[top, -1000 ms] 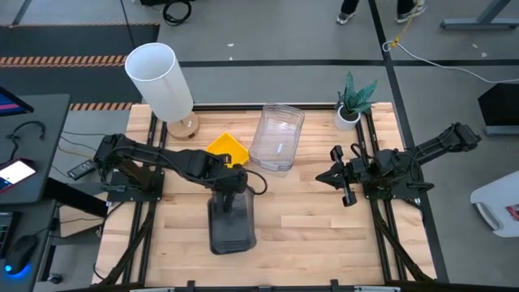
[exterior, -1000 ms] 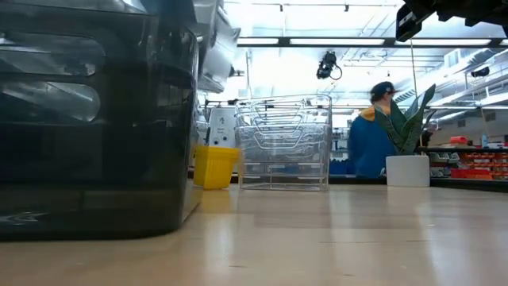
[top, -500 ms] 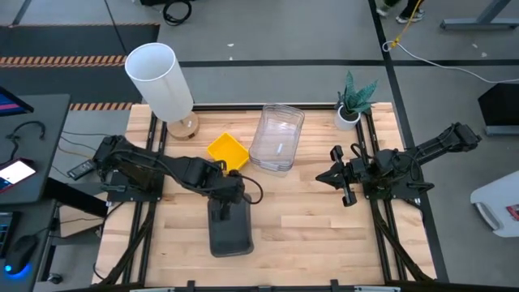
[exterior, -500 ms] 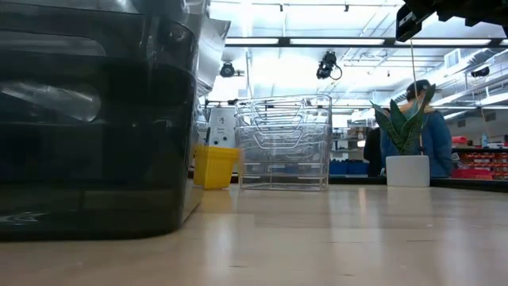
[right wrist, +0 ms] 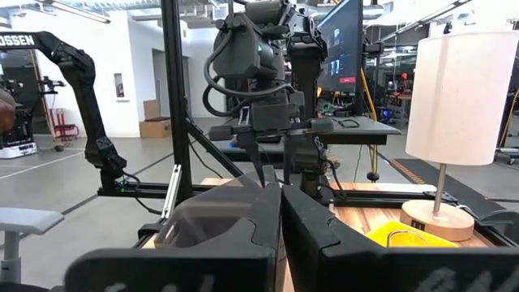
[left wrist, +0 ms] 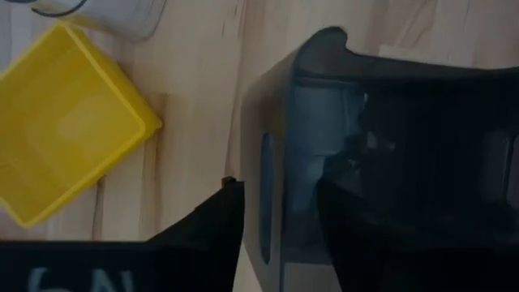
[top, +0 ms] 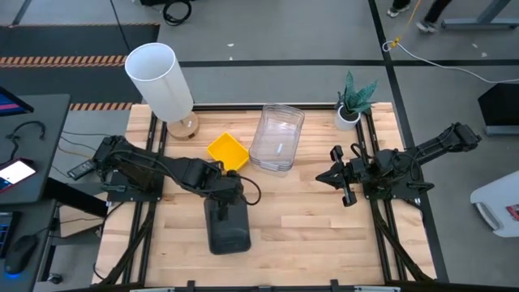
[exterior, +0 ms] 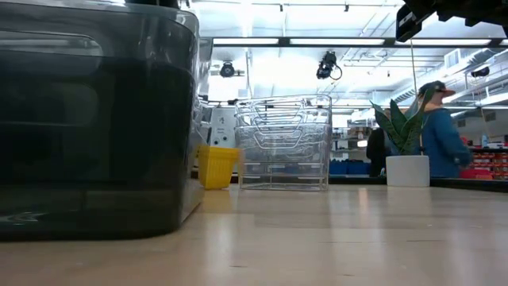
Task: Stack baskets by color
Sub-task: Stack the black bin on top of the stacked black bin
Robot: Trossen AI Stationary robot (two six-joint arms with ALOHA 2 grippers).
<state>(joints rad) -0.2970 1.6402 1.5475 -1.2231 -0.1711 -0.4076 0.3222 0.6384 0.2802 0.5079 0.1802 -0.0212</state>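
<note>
A stack of dark grey baskets (top: 229, 229) stands on its bottom near the table's front, filling the left of the low view (exterior: 95, 119). My left gripper (top: 222, 201) hangs open over the stack's far end, pointing steeply down. One finger (left wrist: 203, 239) stands outside the end wall (left wrist: 272, 162), the other (left wrist: 365, 235) inside, and neither plainly touches it. A yellow basket (top: 227, 151) and nested clear baskets (top: 277, 138) sit flat farther back. My right gripper (top: 331, 177) waits shut at the right, raised above the table.
A tall white cylinder lamp (top: 158, 77) stands at the far left corner, and a small potted plant (top: 353, 101) at the far right. Bare wood (top: 300, 219) lies between the grey stack and my right arm. A person (exterior: 440, 135) walks in the room behind.
The top dark grey basket, held tilted above the stack a second ago, has sunk level into the stack. My left gripper has let go of it and stays over its far end.
</note>
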